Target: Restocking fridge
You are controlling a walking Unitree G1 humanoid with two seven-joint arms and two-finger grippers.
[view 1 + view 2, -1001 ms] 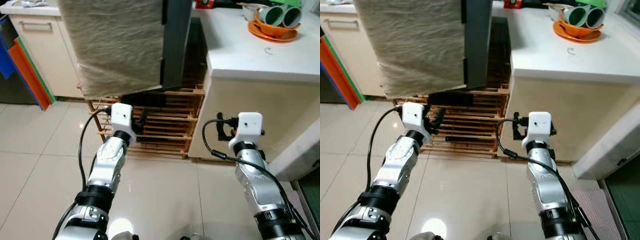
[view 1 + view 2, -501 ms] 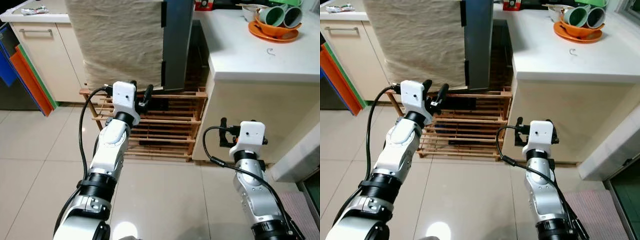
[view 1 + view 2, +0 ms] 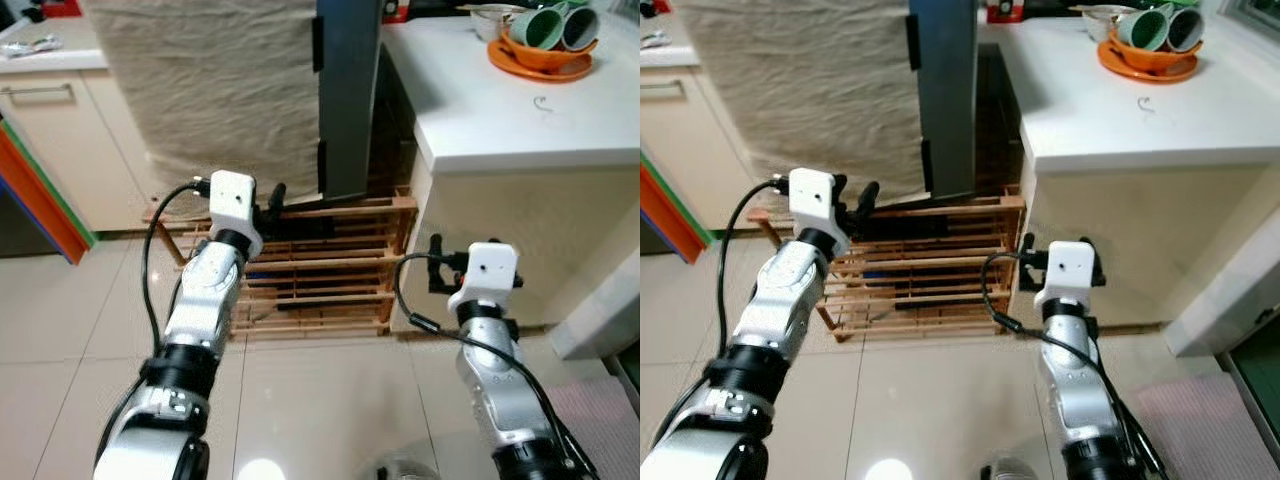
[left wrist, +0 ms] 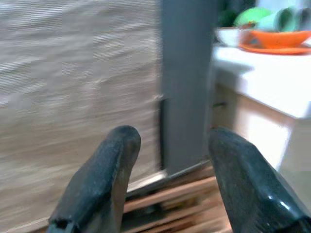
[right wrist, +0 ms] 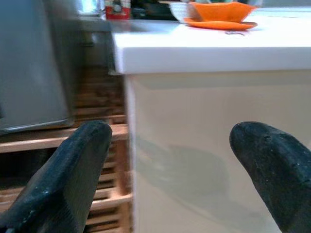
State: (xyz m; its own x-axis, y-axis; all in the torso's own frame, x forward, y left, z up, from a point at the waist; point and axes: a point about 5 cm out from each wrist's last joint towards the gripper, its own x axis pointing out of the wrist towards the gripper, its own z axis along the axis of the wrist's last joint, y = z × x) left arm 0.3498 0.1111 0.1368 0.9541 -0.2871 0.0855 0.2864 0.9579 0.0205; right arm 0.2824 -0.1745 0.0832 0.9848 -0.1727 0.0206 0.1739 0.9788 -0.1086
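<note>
Fridge (image 3: 345, 90) beyond left end effector (image 3: 268, 200)

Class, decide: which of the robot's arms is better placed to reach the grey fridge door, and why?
Probably left. The left gripper, open, is raised just before the fridge door; the right gripper faces the white counter's side.

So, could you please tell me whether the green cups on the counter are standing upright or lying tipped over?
Tipped over. The two green cups lie on their sides in the orange dish on the white counter, with their open mouths facing the camera.
</note>
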